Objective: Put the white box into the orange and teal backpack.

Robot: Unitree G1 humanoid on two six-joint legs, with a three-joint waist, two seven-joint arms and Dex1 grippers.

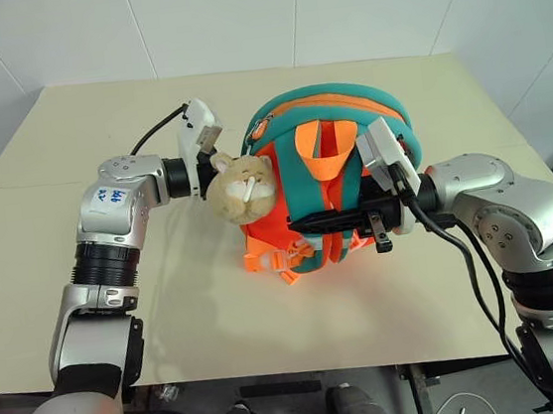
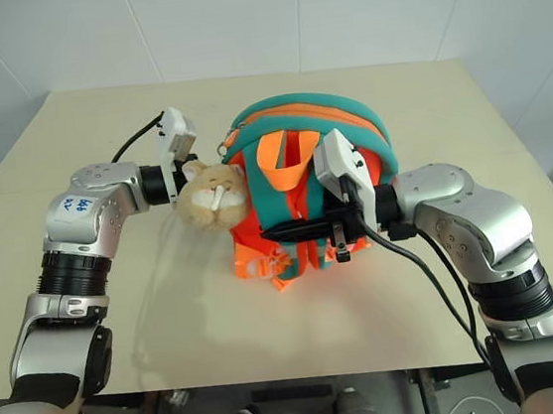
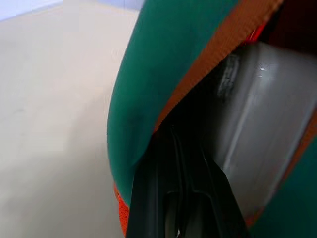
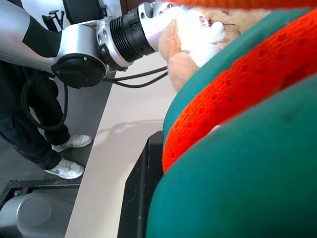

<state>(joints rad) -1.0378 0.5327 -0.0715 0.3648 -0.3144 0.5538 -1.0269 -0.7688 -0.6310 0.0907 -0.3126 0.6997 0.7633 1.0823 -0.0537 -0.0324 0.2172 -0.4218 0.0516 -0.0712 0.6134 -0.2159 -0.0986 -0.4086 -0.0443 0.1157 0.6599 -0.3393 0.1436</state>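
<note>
Nearest the robot, on the cream worktop (image 1: 219, 313), the right gripper (image 1: 304, 225) reaches in from the right with its two black fingers drawn together on the teal and orange straps at the front of the backpack (image 1: 331, 111). The backpack stands upright just beyond that gripper, near the middle of the worktop. It is small, with an orange body, teal trim and teal shoulder straps, and orange webbing with buckles hanging at its lower front.

Just left of the right gripper, a tan plush toy (image 1: 241, 186) hangs on the backpack's side, touching the left arm's wrist. Behind the toy, the left gripper (image 3: 185, 198) has its fingers pressed together at the backpack's open top edge, between the teal rim and an orange binding; whether they pinch the fabric I cannot tell.

Right beside those fingers, inside the opening, lies the white box (image 3: 262, 124): glossy, pale, with a rounded edge and a patch of small dark lettering. Its remaining length is hidden by the backpack.
</note>
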